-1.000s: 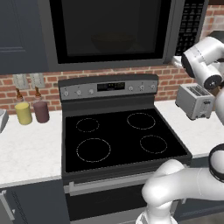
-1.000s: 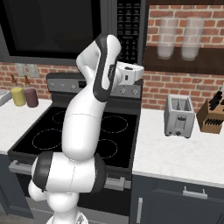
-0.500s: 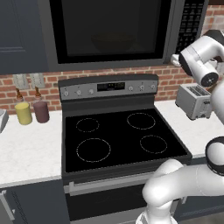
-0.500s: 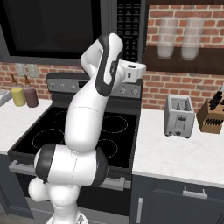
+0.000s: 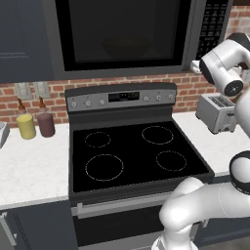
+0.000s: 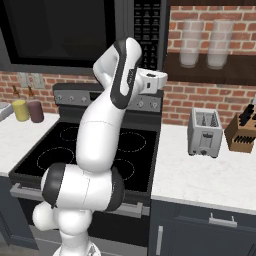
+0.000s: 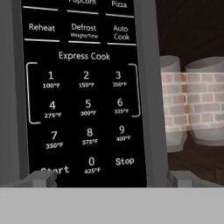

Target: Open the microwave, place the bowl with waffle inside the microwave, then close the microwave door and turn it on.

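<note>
Since a moment ago your arm has crept a little closer to the microwave (image 5: 127,36), the hand lifting slightly toward the keypad strip (image 6: 149,31) at its right side while the base has held its place. Your gripper (image 7: 109,178) now faces that keypad (image 7: 85,94) squarely, its two fingertips (image 7: 41,178) spread wide and holding nothing; the Start key sits just above the left tip and Stop nearer the right. The microwave door (image 5: 122,34) looks shut, and through its dark window you can make out a dim rounded shape that is probably the bowl (image 5: 122,47) already inside; the waffle is too murky to pick out. Judging by that, you are on the last step, turning the oven on. Expect to need a small nudge toward Start before pressing, and mind that the spread fingers could brush a neighbouring key. Nothing on the stove (image 5: 132,156), the toaster (image 6: 205,132) or the jars (image 5: 36,124) has shifted
</note>
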Controlling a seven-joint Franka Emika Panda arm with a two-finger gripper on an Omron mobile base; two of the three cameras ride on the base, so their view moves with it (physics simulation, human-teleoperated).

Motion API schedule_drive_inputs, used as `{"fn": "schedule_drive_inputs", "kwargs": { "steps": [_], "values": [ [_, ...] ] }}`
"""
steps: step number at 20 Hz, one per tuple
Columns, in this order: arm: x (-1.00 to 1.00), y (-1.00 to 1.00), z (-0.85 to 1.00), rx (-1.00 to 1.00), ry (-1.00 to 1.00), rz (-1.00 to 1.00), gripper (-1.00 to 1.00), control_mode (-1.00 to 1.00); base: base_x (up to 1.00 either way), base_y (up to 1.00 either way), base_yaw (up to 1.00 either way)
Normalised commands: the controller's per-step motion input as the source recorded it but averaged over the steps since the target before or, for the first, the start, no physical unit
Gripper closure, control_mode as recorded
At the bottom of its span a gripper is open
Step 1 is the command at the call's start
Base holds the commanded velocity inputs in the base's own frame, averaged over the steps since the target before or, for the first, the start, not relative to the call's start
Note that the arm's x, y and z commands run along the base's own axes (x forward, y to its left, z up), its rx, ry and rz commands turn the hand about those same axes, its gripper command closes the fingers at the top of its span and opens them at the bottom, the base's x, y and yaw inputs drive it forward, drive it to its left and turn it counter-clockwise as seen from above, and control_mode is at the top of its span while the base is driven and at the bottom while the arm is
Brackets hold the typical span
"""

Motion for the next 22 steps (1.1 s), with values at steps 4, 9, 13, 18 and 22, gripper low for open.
{"fn": "schedule_drive_inputs", "kwargs": {
  "steps": [4,9,13,18,22],
  "values": [
    [0.16,0.00,0.00,0.00,0.00,0.00,-1.00,-1.00,0.00,0.00,0.00],
    [0.21,0.00,0.00,0.00,0.00,0.00,-1.00,-1.00,0.00,0.00,0.00],
    [0.19,0.00,0.00,0.00,0.00,0.00,-1.00,-1.00,0.00,0.00,0.00],
    [0.12,-0.04,0.00,0.00,0.00,0.00,-1.00,-1.00,0.00,0.00,0.00],
    [0.12,-0.10,0.00,0.00,0.00,0.00,-1.00,-1.00,0.00,0.00,0.00]
  ]
}}
